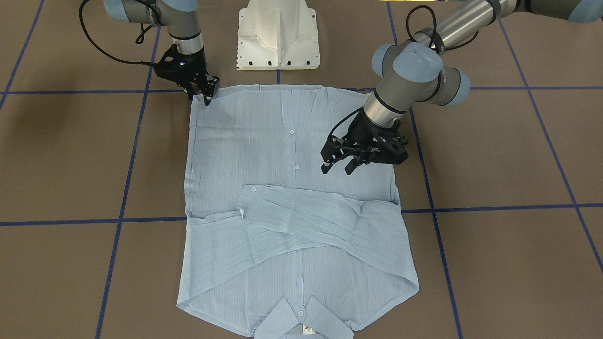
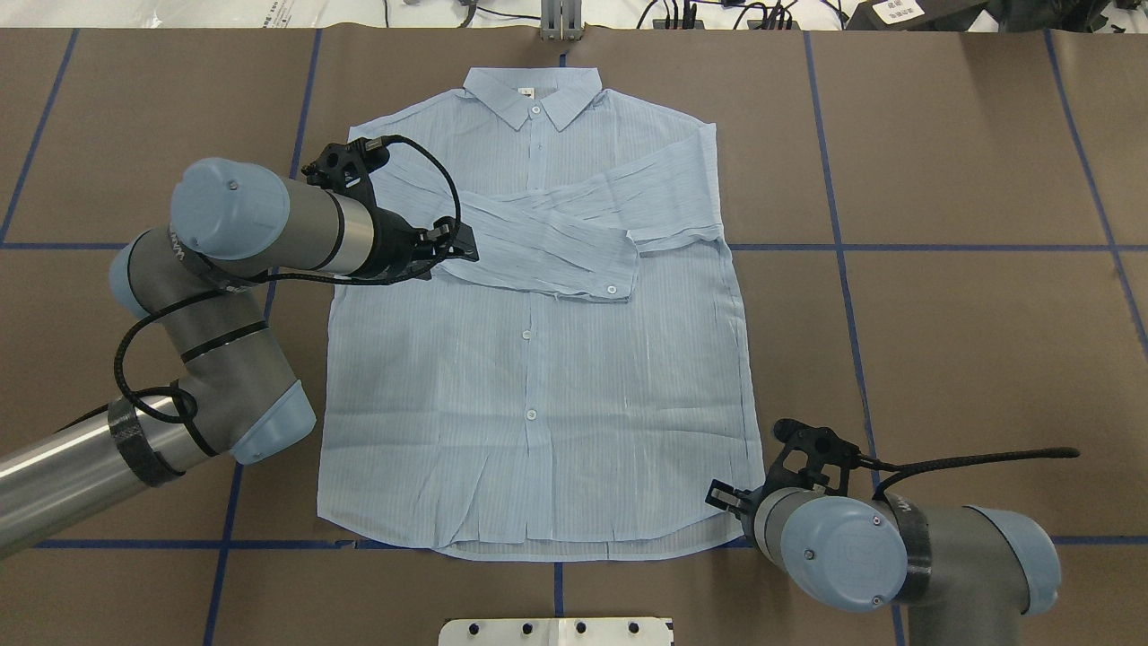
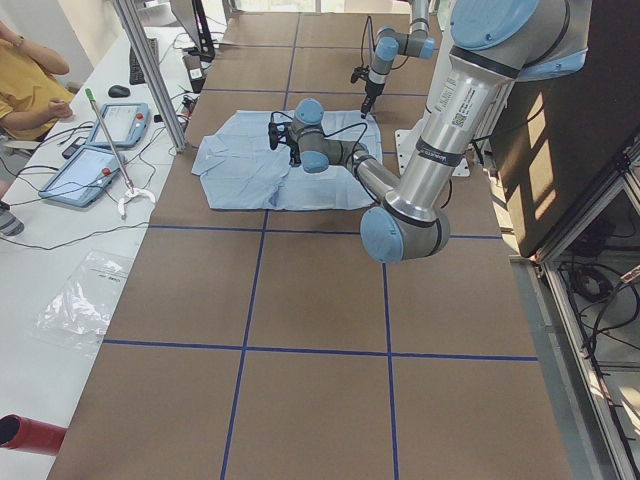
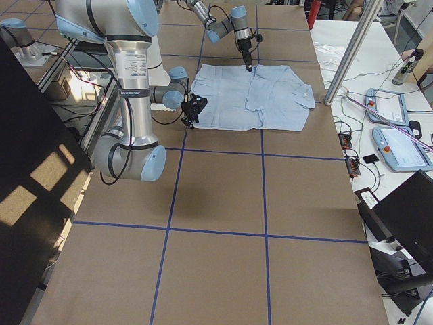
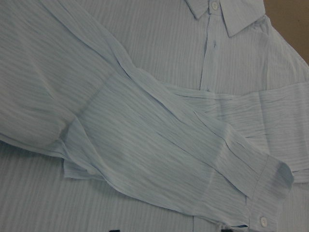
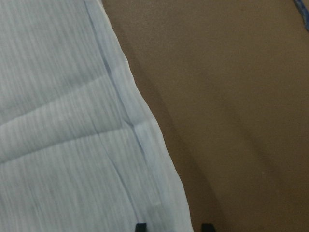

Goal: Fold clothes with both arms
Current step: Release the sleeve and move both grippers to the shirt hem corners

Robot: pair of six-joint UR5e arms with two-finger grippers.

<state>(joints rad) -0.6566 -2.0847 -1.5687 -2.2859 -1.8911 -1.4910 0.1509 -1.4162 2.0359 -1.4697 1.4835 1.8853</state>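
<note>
The light blue striped shirt [image 1: 264,155] lies flat, front up, collar [image 2: 533,90] at the far edge from the robot. Both sleeves are folded across the chest, the upper one's cuff [image 5: 268,193] showing a white button. My left gripper [image 1: 338,168] hovers open just above the shirt body, near the folded sleeves on the robot's left side [image 2: 465,249]. My right gripper [image 1: 201,96] is open at the shirt's hem corner [image 2: 717,493] on the robot's right. In the right wrist view its fingertips [image 6: 140,226] straddle the side edge of the shirt [image 6: 72,145].
The brown table [image 1: 494,155] is marked with blue tape lines. The white pedestal base [image 1: 278,33] stands just behind the hem. A side bench with tablets [image 3: 95,150] and a seated person [image 3: 30,80] lies beyond the collar end.
</note>
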